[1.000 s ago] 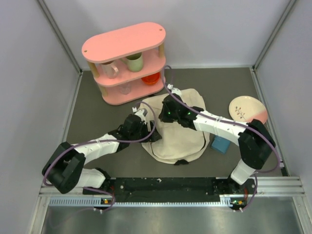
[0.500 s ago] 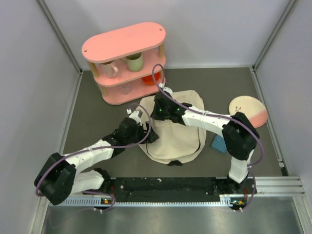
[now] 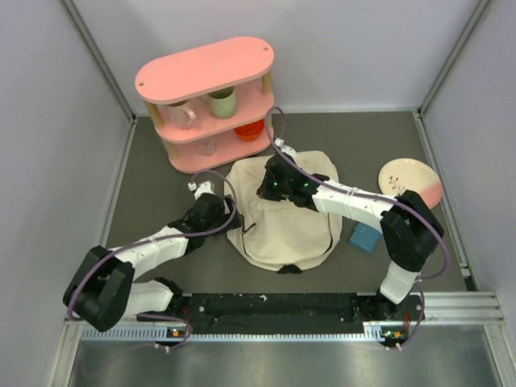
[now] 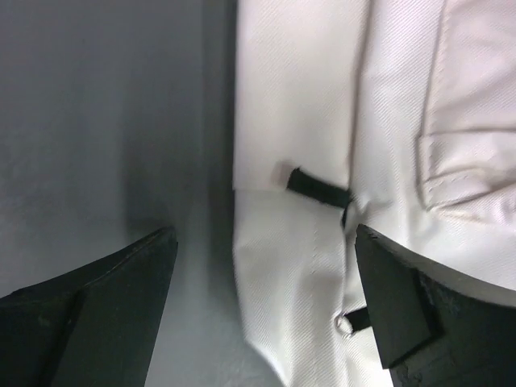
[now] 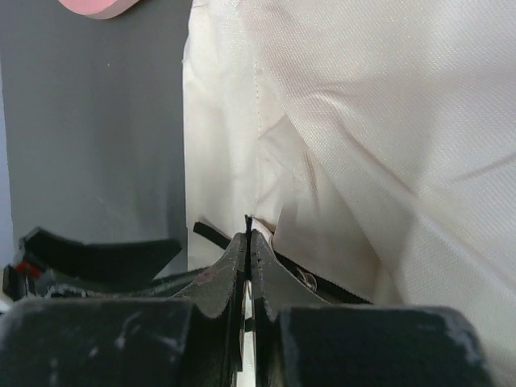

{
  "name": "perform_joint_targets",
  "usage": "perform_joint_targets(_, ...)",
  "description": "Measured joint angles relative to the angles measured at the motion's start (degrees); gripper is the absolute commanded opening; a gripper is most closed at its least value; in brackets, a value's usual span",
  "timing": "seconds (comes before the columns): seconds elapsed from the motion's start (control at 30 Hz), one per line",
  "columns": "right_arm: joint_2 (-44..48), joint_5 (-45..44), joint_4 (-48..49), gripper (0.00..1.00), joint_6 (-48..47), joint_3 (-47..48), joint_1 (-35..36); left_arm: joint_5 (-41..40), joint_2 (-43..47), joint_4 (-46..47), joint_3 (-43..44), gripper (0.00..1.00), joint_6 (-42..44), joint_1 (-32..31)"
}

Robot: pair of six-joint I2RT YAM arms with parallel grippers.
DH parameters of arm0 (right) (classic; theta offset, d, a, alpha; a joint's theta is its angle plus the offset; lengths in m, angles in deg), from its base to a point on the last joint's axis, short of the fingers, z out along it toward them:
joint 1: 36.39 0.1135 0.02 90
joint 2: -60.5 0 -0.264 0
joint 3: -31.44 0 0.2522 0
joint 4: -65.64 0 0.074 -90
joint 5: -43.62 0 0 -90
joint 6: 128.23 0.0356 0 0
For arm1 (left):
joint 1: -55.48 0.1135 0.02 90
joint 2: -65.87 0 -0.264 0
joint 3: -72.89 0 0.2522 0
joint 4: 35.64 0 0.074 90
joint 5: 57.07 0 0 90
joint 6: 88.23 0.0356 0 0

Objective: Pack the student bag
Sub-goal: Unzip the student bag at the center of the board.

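The student bag (image 3: 286, 226), cream fabric with dark zipper lines, lies flat in the middle of the table. My left gripper (image 3: 224, 216) is open at the bag's left edge; in the left wrist view its gripper (image 4: 266, 302) straddles a cream fold of the bag (image 4: 298, 266) near a small black strap loop (image 4: 318, 187), touching nothing. My right gripper (image 3: 272, 184) rests on the bag's upper part. In the right wrist view that gripper (image 5: 249, 235) is shut, with a thin dark tab of the bag pinched at its tips beside the zipper line (image 5: 322, 278).
A pink two-tier shelf (image 3: 205, 76) with cups and a red bowl stands at the back left, close to the bag's top. A pink-and-white plate (image 3: 409, 181) lies at the right. A blue block (image 3: 364, 238) sits beside the bag's right edge.
My left gripper has pulled back to the left off the bag's edge and opened wider. The right gripper shifted left, then back right, staying shut on the bag's top.
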Motion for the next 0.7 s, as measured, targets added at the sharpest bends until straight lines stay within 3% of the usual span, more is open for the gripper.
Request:
perform_joint_targets(0.47, 1.11, 1.62, 0.52, 0.0, 1.03, -0.15, 0.02, 24.11, -9.46, 27.5, -3.82, 0.79, -0.26, 2.69)
perform_joint_targets(0.7, -4.72, 1.88, -0.68, 0.0, 1.14, 4.9, 1.92, 27.12, -7.61, 32.04, -7.23, 0.77, -0.66, 2.73)
